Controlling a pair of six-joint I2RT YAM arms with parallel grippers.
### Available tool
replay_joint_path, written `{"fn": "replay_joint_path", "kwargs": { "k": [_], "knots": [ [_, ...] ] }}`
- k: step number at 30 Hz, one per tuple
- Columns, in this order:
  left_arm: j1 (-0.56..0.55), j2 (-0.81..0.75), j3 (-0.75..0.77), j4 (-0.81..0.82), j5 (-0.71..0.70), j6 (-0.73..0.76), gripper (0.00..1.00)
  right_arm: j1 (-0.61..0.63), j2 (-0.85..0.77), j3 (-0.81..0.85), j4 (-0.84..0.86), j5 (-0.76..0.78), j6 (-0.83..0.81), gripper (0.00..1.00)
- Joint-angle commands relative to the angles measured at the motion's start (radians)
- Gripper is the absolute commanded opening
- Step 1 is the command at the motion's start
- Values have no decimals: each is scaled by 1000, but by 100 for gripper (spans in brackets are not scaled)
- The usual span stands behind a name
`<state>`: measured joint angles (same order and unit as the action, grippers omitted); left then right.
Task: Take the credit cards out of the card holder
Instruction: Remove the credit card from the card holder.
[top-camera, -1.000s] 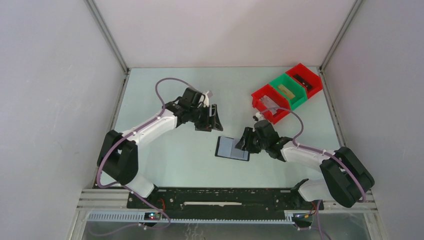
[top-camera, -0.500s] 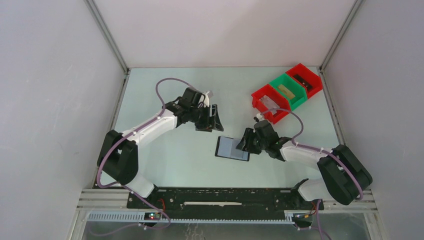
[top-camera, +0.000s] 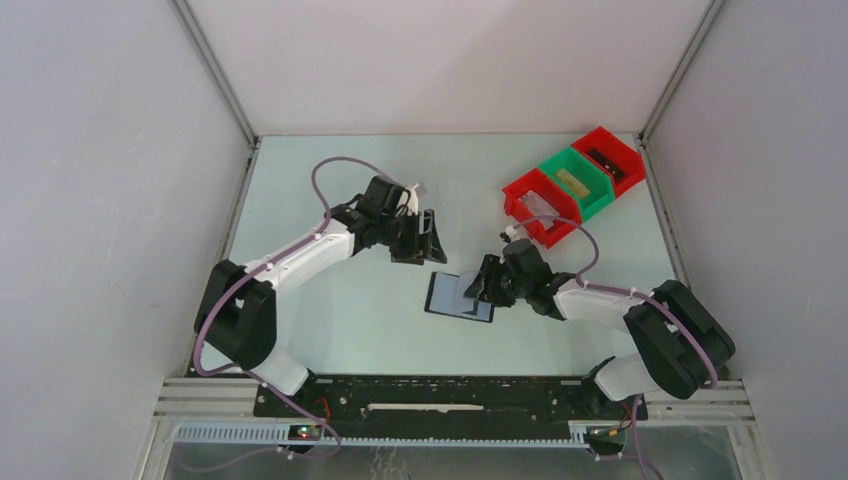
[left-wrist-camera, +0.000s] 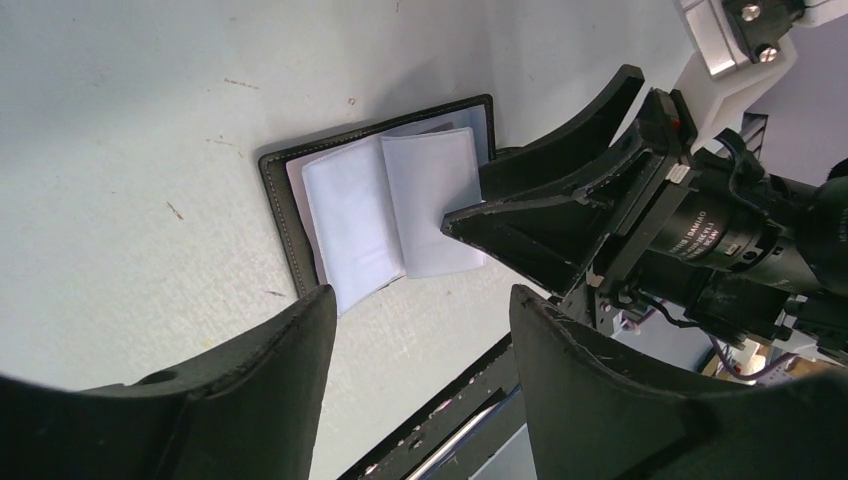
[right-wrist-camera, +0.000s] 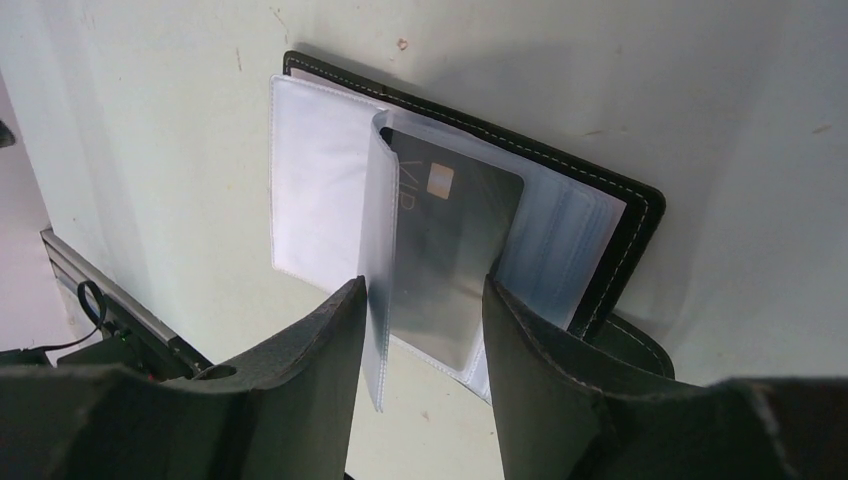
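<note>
Our right gripper (right-wrist-camera: 424, 300) hangs over the open holder (right-wrist-camera: 628, 205), jaws apart and gripping nothing. They straddle a lifted sleeve (right-wrist-camera: 374, 300); the dark card (right-wrist-camera: 450, 250) lies flat in the one beside it. Our left gripper (top-camera: 424, 238), also unclenched and empty, sits farther off.

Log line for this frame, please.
holder: open, flat | card: dark, in clear sleeve | right gripper: open, straddling lifted sleeve beside card | left gripper: open, apart from holder
</note>
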<state>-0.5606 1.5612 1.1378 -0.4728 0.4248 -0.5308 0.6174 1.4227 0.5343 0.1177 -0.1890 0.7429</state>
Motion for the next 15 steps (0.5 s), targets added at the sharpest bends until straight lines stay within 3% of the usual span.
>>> {"fn": "replay_joint_path", "kwargs": {
  "k": [1,15],
  "knots": [
    [0,-30,-37,21,5,24,69,28,20,50,28,-3,6,55],
    [1,-58,-45,1,-30,33,69,79,71,140,41,-29,-4,54]
  ]
}}
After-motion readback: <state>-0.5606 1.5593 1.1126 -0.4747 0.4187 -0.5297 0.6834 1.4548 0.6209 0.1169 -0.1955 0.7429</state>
